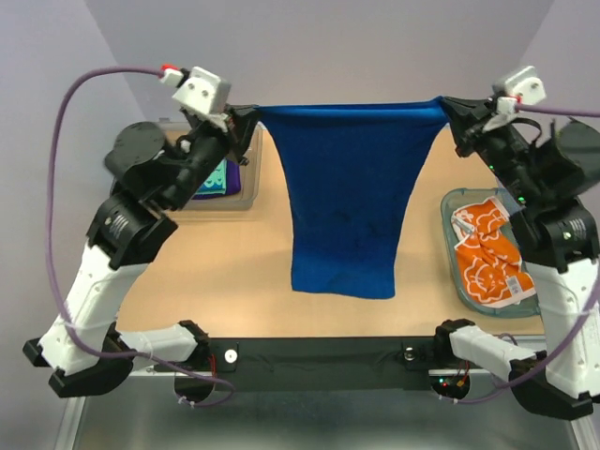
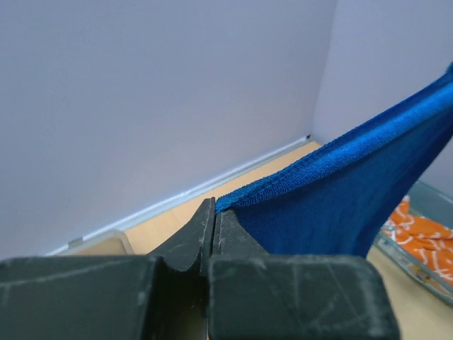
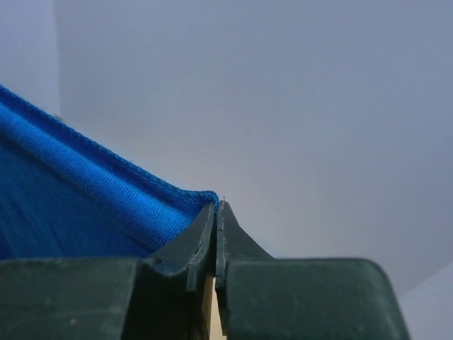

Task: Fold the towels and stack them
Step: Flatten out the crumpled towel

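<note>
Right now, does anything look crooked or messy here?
Only mildly: the orange-flowered towel lies crumpled in the right basket. The blue towel hangs stretched between the left pincer and right pincer, its sides tapering downward.

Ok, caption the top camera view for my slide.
Left gripper and right gripper hold the blue towel stretched taut by its top corners.

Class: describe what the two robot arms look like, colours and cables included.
The left arm and right arm share white lower links and black joints and upper sections. A white camera box sits on each wrist, fed by a purple cable with a red plug.
</note>
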`<state>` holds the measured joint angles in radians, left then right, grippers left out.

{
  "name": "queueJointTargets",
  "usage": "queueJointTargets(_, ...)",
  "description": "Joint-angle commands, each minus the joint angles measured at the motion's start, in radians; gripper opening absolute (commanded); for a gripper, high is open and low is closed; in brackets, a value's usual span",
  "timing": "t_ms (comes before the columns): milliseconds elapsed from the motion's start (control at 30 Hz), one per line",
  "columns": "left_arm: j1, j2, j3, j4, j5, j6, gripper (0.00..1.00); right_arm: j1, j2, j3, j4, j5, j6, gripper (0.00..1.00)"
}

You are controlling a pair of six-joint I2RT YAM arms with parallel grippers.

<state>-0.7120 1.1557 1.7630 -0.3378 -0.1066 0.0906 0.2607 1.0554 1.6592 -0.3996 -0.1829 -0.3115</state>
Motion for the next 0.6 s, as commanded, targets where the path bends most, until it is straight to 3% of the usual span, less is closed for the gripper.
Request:
queueJointTargets(0, 0.014, -0.131, 0.127, 0.082, 0.093, 0.087, 0.00, -0.017, -0.067, 0.117, 0.019, -0.049, -0.058, 0.01)
queueJointTargets(167, 0.016, -0.197, 0.165, 0.089, 0.195, 0.098, 0.00, -0.018, -0.121, 0.178, 0.018, -0.144, -0.058, 0.01)
queueJointTargets(567, 0.016, -0.275, 0.147, 0.157, 0.237, 0.086, 0.00, -0.017, -0.149, 0.247, 0.021, -0.277, -0.026, 0.04)
